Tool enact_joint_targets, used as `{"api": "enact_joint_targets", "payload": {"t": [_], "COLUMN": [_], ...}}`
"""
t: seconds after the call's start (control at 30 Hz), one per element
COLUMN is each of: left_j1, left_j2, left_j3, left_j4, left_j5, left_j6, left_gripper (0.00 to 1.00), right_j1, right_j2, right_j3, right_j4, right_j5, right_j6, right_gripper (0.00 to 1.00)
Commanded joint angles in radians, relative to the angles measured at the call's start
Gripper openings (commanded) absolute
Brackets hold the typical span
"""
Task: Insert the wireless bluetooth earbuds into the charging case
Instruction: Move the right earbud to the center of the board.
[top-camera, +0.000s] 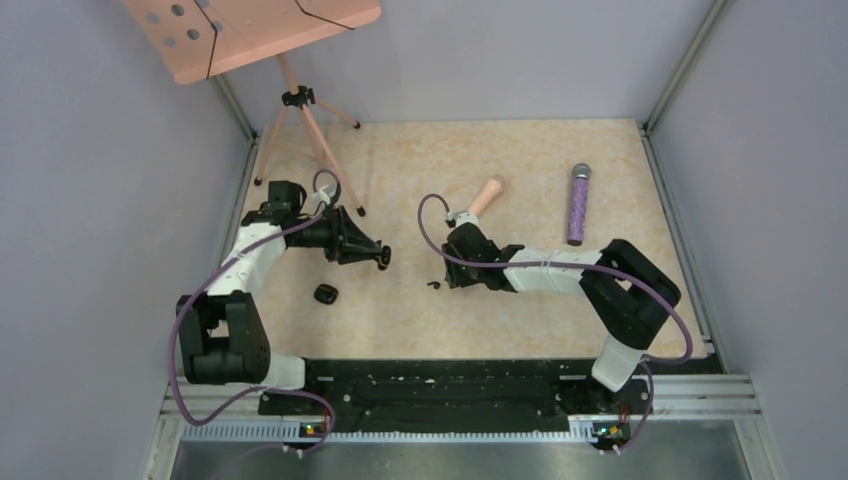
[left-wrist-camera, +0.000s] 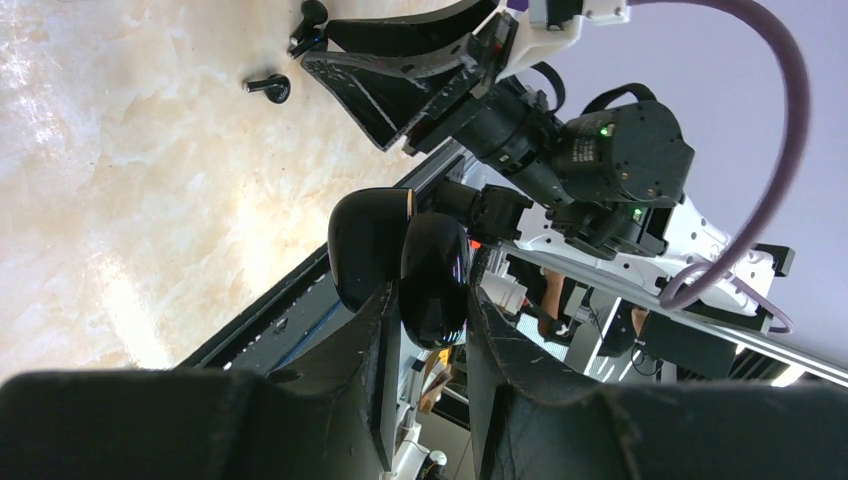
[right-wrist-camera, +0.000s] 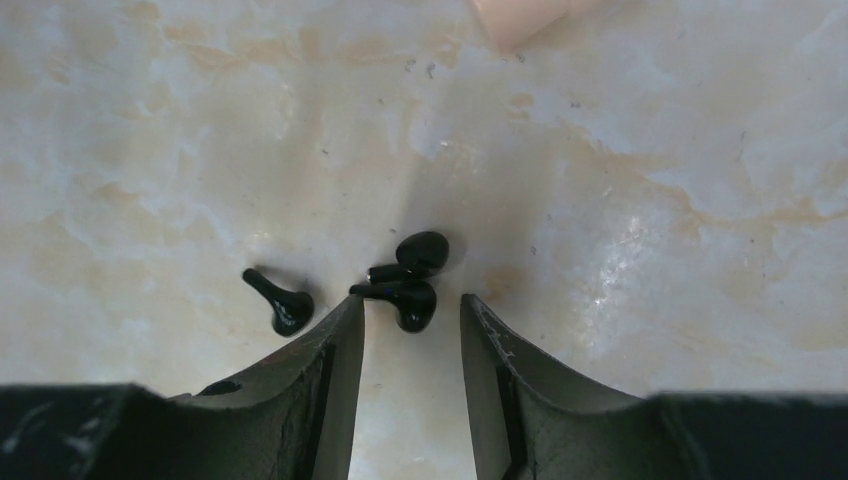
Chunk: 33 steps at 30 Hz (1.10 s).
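Left hand (left-wrist-camera: 430, 290) clenched on the charging case (left-wrist-camera: 425, 270), held up off the table (left-wrist-camera: 120, 200). Right hand (right-wrist-camera: 412, 303) released, low over the table. Its fingers (right-wrist-camera: 340, 340) straddle two earbuds (right-wrist-camera: 420, 252) lying touching each other, with a third earbud (right-wrist-camera: 285, 308) just beside them. A black lump (top-camera: 326, 294) lies near the left arm.

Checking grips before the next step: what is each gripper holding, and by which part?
Left gripper pinches the open case by one half; the other half sticks out. Right gripper holds nothing, open by the earbuds.
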Motion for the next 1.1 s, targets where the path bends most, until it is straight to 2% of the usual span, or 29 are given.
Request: {"api": "enact_joint_targets", "payload": {"t": [0.0, 0.3, 0.47, 0.63, 0.83, 1.07], "left_j1": [0.006, 0.007, 0.006, 0.006, 0.006, 0.006], "left_j2": [-0.033, -0.029, -0.031, -0.030, -0.034, -0.032], "left_j3": [-0.009, -0.008, -0.008, -0.009, -0.008, -0.011], "left_j4": [0.024, 0.021, 0.021, 0.021, 0.023, 0.022], "left_j5": [0.025, 0.032, 0.034, 0.035, 0.034, 0.031], "left_j6": [-0.004, 0.001, 0.003, 0.004, 0.001, 0.003], "left_gripper": [0.00, 0.00, 0.00, 0.00, 0.00, 0.00], "right_j1": [0.008, -0.031, -0.115, -0.122, -0.122, -0.122], "right_j2": [0.060, -0.072, -0.187, -0.253, -0.248, -0.201], "right_j3": [0.039, -0.063, -0.139, -0.138, -0.111, -0.065], "right_j4": [0.024, -0.055, -0.060, -0.071, -0.045, -0.090], "right_j5": [0.029, 0.149, 0.151, 0.137, 0.067, 0.053], "right_j6": [0.010, -0.040, -0.056, -0.060, -0.110, -0.158], "right_gripper": [0.40, 0.37, 0.36, 0.37, 0.36, 0.37]}}
